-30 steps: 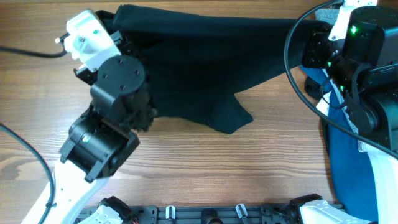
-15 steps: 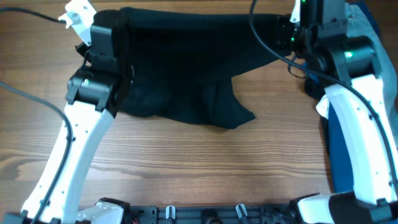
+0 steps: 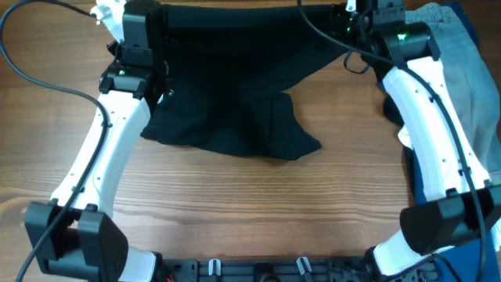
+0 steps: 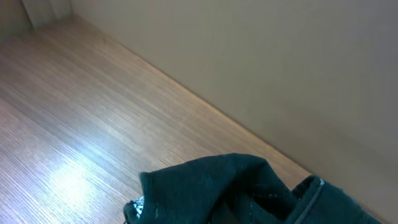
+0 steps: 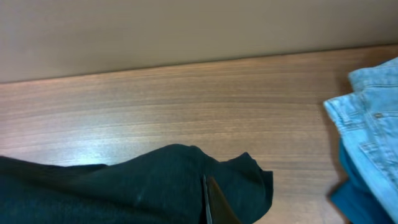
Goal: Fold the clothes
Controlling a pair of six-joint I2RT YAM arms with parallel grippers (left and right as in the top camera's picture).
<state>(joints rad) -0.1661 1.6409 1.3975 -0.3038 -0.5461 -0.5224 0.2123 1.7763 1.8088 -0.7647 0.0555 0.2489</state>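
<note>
Black garment (image 3: pixel 235 86) held up by its top edge over far half of wooden table (image 3: pixel 235 211), top edge drawn taut along the far side, lower edge bunched in folds near centre. Left gripper (image 3: pixel 149 9) clamped on its far-left corner, right gripper (image 3: pixel 356 12) clamped on far-right corner. Light blue jeans (image 5: pixel 373 118) lie just right of that corner.

We see the garment (image 3: pixel 235 86) as plain matte black with no print, and the table (image 3: pixel 235 219) as warm brown wood with fine, darker grain lines. The jeans (image 5: pixel 373 118) are pale, washed blue denim with lighter stitched seams, while the fabric (image 5: pixel 348 199) beside them is a deep teal-blue. The left arm (image 3: pixel 109 157) and right arm (image 3: pixel 427 117) are white with black joints, and the wall (image 4: pixel 249 50) is flat beige.
</note>
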